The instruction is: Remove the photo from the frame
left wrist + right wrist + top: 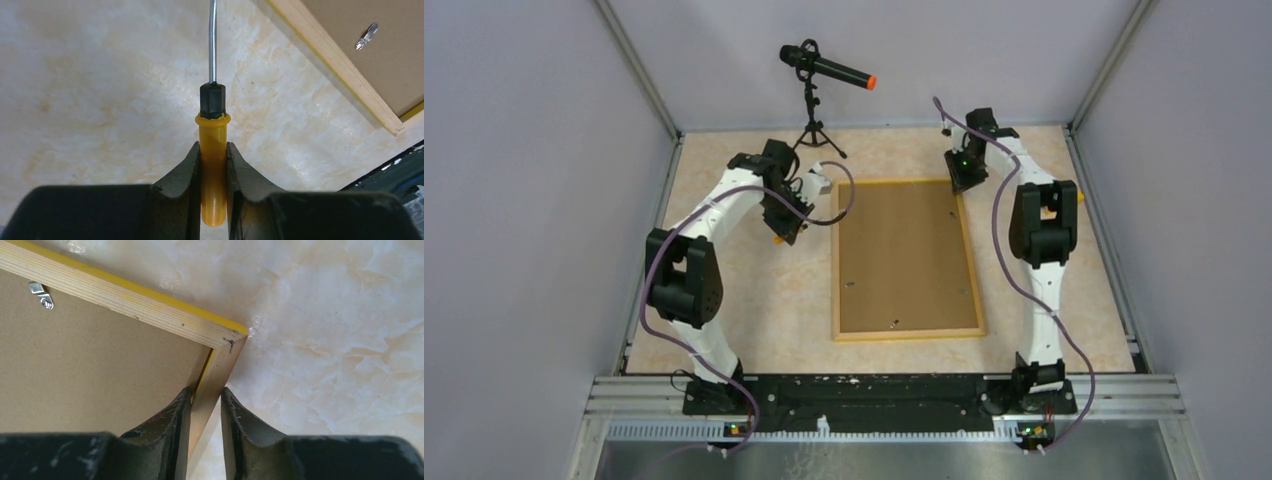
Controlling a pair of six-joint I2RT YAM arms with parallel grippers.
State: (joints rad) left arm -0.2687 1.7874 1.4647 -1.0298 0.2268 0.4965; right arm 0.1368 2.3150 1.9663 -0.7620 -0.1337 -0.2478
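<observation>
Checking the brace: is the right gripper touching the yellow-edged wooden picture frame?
Touching. Right wrist view: right gripper pinches a rail of the yellow-edged wooden picture frame.

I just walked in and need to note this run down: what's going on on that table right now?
Two robot arms are working on a picture frame that lies face down on the table, brown backing up. The right gripper is clamped on the frame's edge at its far right corner. The left gripper holds a yellow-handled screwdriver over the table, just off the frame's left side. The backing is in place, so the photo is hidden.
</observation>
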